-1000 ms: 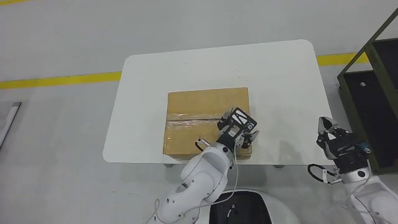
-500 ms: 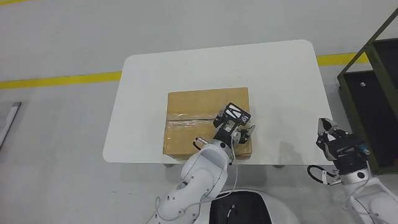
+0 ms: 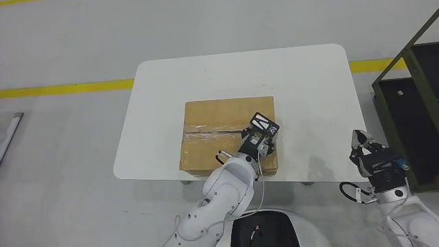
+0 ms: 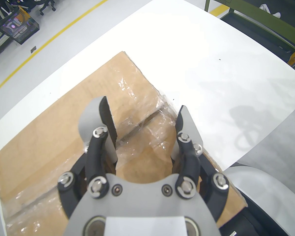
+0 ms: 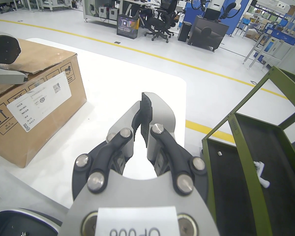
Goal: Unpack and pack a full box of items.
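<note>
The left gripper [image 4: 143, 108], fingers spread, has edged in over the taped seam [image 4: 147, 120] of the box [image 3: 226, 127] at the table's [image 3: 309, 89] front. It looks ready to pry a flap, and unpacking has yet to begin. The right gripper [image 5: 143, 114], fingers closed, idles off the table's edge.

White arms [image 3: 226, 192], grey end effector [image 5: 143, 100], black links [image 5: 108, 146], seemingly ribbed pads [image 5: 147, 110]

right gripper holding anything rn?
No, the right gripper is shut on itself, jaws pressed together with nothing between them.
</note>
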